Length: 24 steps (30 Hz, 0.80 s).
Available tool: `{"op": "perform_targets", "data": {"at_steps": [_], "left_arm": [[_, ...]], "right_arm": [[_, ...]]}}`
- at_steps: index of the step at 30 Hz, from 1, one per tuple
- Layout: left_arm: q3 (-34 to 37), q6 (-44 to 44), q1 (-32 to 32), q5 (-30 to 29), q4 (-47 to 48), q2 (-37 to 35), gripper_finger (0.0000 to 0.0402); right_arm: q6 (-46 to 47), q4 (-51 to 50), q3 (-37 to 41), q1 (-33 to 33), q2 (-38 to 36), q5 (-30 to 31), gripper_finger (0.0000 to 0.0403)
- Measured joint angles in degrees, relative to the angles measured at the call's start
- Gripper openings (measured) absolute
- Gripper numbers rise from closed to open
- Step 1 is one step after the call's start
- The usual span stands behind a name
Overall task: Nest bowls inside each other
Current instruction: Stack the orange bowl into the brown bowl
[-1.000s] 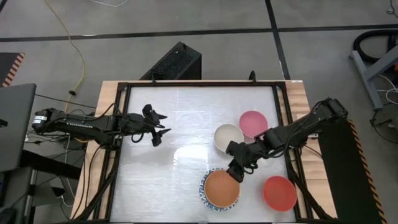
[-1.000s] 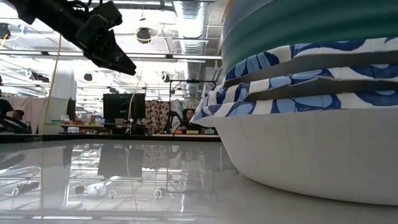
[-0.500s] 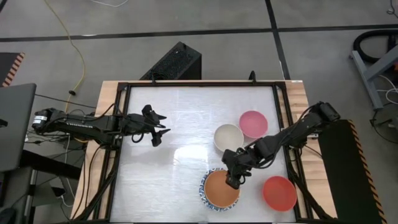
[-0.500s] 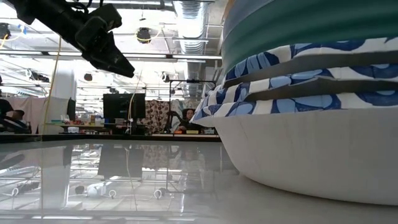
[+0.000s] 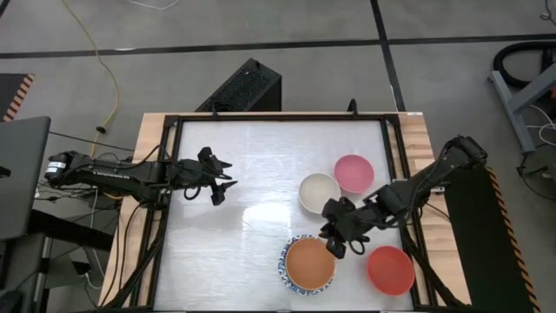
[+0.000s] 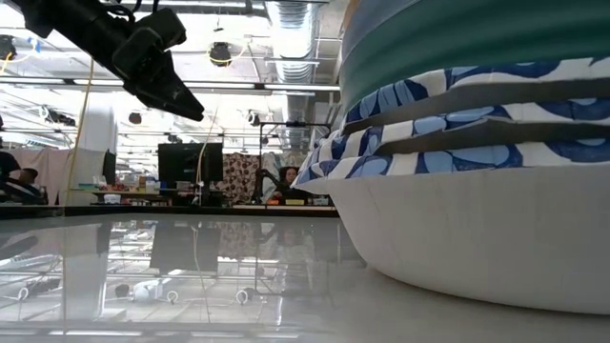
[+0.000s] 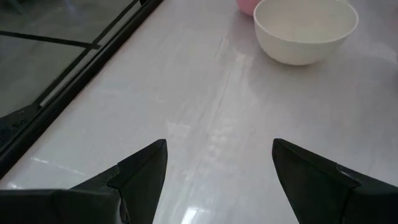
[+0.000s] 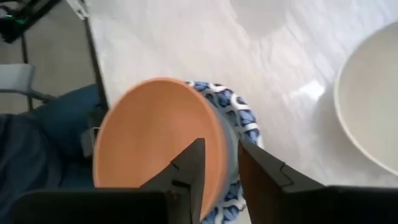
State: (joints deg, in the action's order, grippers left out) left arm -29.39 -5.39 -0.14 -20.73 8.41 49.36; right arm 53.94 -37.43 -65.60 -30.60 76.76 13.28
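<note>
A stack of bowls (image 5: 306, 265) stands near the table's near edge, a plain orange bowl (image 8: 155, 137) on top and a blue-patterned rim (image 8: 239, 115) showing around it. In the low view the stack fills the right side, with a green bowl (image 6: 477, 38) above blue-patterned ones (image 6: 457, 105). My right gripper (image 5: 336, 246) is part open at the orange bowl's rim at the stack's far right side. A cream bowl (image 5: 319, 191), a pink bowl (image 5: 354, 173) and a red bowl (image 5: 390, 269) sit singly on their bases. My left gripper (image 5: 221, 184) hovers open over the table's left part, holding nothing. My right gripper is at the orange bowl's rim (image 8: 214, 134) on the side toward the table's far right. One finger (image 8: 193, 165) is inside the bowl and the other finger (image 8: 258, 171) outside it. The fingers slant down from the right. The bowl sits in the stack.
A black frame (image 5: 174, 122) runs around the white tabletop. The cream bowl (image 7: 305, 31) lies far ahead of my left gripper (image 7: 217, 155), with bare table between. The red bowl stands close to the stack's right.
My right gripper has dipped toward the near edge over the orange bowl's rim, then drawn back a little toward the right edge. The stack has stayed where it was.
</note>
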Motion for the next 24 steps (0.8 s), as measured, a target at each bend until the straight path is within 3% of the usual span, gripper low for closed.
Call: {"op": "perform_targets", "data": {"at_steps": [15, 24], "left_arm": [[0.0, -2.0, 0.0, 1.7, 1.6, 0.0, 0.0279], [0.0, -2.0, 0.0, 2.3, 1.2, 0.0, 0.0279]], "right_arm": [[1.0, 2.4, 2.8, -3.2, 5.2, 3.7, 0.0022], [5.1, 4.3, 6.6, -3.6, 5.1, 3.8, 0.0016]]}}
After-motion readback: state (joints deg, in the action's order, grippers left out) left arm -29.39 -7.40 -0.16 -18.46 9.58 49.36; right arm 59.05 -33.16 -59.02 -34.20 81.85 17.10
